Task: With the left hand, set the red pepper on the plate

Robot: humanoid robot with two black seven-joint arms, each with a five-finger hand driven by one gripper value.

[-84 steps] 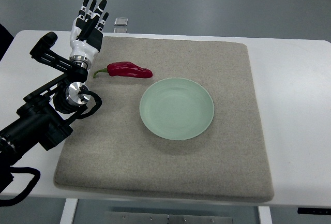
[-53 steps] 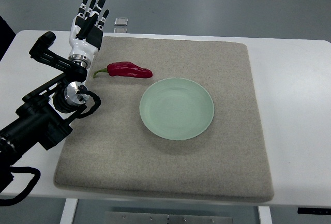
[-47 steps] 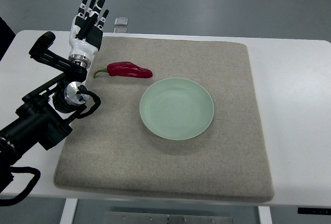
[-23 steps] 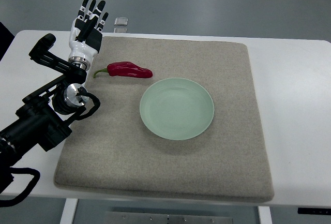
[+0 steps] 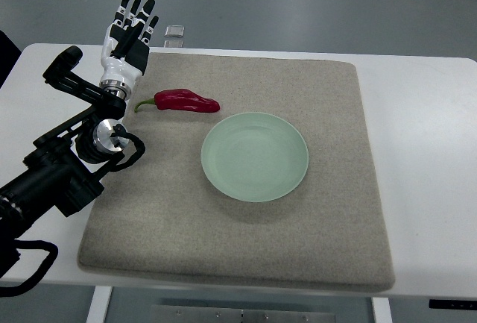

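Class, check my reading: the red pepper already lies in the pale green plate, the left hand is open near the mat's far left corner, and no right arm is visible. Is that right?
Not quite. The top view shows the red pepper lying on the grey mat, just outside the pale green plate, which holds nothing. The rest stands: the left hand is open near the mat's far left corner, and no right arm is visible.

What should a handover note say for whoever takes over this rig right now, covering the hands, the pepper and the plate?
Left hand: open, fingers spread, holding nothing, at the mat's far-left corner.
Right hand: not in view.
Red pepper: lying on the mat, between the left hand and the plate, apart from both.
Plate: mid-mat, nothing on it.
Done: nothing yet.
Left: grasp the pepper with the left hand and set it on the plate.
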